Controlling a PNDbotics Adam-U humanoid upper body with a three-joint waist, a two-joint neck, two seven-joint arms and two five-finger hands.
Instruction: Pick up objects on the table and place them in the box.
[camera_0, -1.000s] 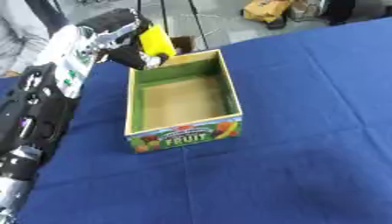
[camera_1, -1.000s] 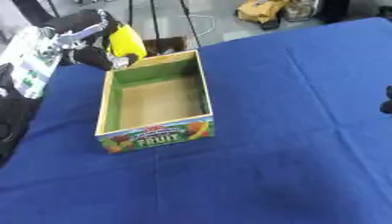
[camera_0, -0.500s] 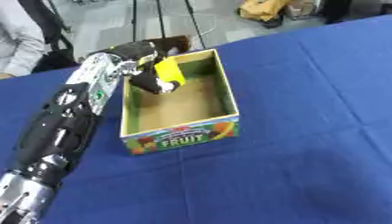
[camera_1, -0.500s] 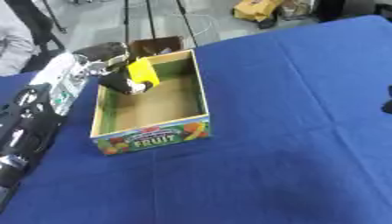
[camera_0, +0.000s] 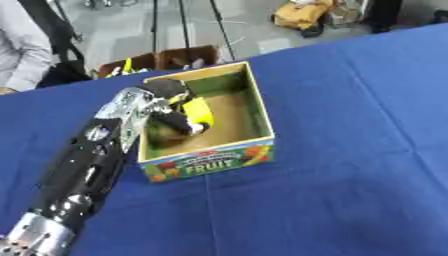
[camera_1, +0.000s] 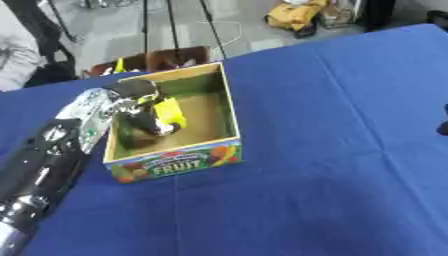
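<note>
Yellow object (camera_0: 198, 112) in left robot hand (camera_0: 171, 116), down inside box (camera_0: 259, 119)

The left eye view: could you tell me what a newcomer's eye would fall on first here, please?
The open cardboard box with FRUIT printed on its front, standing on the blue table, draws the eye first. The robot's left hand reaches over its left wall, fingers curled round a yellow object held inside the box.
</note>
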